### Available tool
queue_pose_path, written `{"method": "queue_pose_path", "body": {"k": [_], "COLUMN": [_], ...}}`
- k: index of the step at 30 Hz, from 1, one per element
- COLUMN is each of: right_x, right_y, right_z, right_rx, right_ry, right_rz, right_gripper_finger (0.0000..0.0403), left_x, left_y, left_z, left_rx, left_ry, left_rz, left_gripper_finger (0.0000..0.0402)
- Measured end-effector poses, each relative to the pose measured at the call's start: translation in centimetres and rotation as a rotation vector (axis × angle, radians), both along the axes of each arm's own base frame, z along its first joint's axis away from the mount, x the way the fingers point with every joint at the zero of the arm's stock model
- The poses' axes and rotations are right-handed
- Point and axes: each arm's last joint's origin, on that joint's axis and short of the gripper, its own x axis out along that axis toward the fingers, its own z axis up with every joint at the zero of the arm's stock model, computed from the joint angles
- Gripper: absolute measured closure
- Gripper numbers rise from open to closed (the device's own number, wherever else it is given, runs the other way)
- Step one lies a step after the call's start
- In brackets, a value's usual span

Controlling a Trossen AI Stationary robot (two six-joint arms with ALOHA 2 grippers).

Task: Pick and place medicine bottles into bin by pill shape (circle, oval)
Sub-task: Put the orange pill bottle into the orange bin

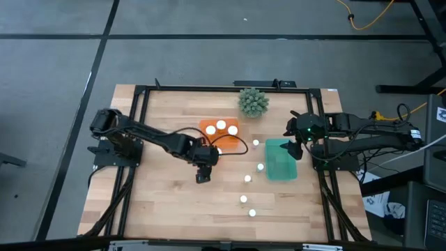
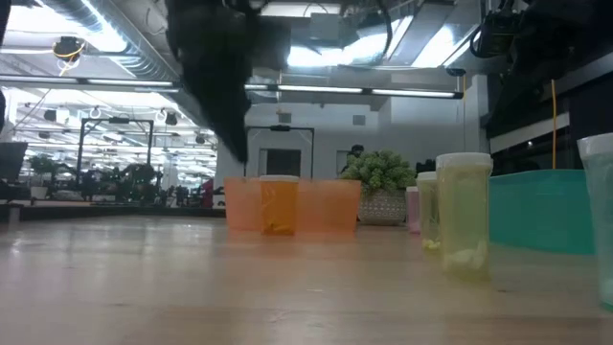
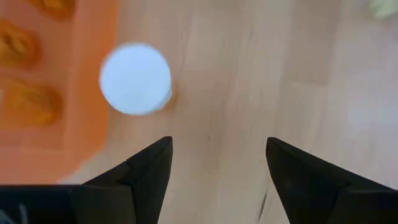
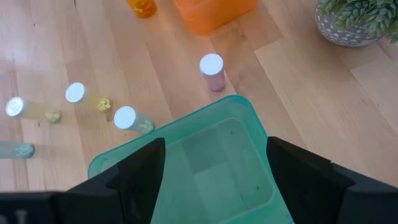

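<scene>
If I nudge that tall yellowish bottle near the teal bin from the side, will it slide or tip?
Probably tip. The yellowish bottle stands tall and narrow on a small base, so a push high up should topple it. Only a few pills sit at its bottom, so it looks light. Once down, its round body would likely roll across the wooden table.

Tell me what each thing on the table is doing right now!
Left gripper: jaws open, empty, beside the orange bin.
Right gripper: jaws open, empty, over the teal bin.
Orange bin: holds three bottles.
Teal bin: empty.
Pink bottle: upright, capped, on the table.
Plant: upright.
</scene>
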Motion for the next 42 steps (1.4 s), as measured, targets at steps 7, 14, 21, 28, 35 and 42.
{"method": "queue_pose_path", "body": {"k": [7, 14, 21, 28, 35, 42], "right_x": [0.0, 0.0, 0.0, 0.0, 0.0, 0.0], "right_y": [0.0, 0.0, 0.0, 0.0, 0.0, 0.0], "right_z": [0.0, 0.0, 0.0, 0.0, 0.0, 0.0], "right_rx": [0.000, -0.001, -0.001, -0.001, -0.001, -0.003], "right_ry": [0.000, 0.000, 0.000, 0.000, 0.000, 0.000], "right_rz": [0.000, 0.001, 0.001, 0.002, 0.002, 0.003], "right_gripper_finger": [0.0121, 0.0121, 0.0121, 0.0121, 0.0121, 0.0121], "left_x": [1.2, 2.3, 2.7, 3.4, 3.8, 3.7], "left_y": [0.5, 0.6, 0.8, 0.7, 0.2, -0.6], "left_z": [-4.5, -5.7, -5.6, -5.3, -5.2, -5.2], "left_rx": [0.058, 0.156, 0.224, 0.261, 0.158, 0.212], "left_ry": [0.136, 0.079, 0.023, -0.043, -0.057, -0.072], "left_rz": [0.053, 0.089, 0.109, 0.052, -0.061, -0.074], "left_gripper_finger": [0.0152, 0.0152, 0.0152, 0.0152, 0.0152, 0.0152]}}
